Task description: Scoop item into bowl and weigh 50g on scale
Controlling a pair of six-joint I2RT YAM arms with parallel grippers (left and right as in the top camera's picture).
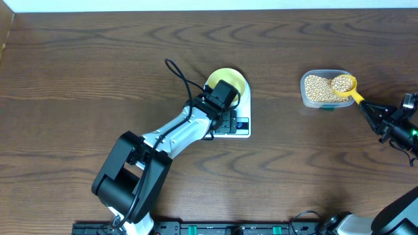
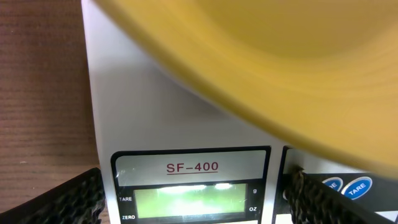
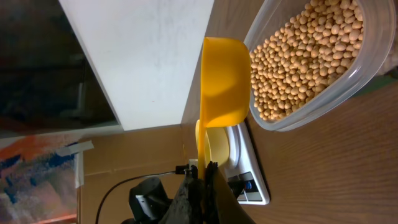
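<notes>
The right end effector [image 1: 368, 108] clamps the handle of a yellow scoop [image 1: 343, 83] heaped with beans [image 1: 316, 88], held over the clear tub [image 1: 324, 106] of them. The left end effector [image 2: 194, 194], fingers spread wide and holding nothing, hovers at the front of the white scale [image 1: 243, 128]. The pale-yellow bowl [image 1: 227, 76] sits on the scale, well apart from the tub on the wooden surface [image 1: 98, 65].
</notes>
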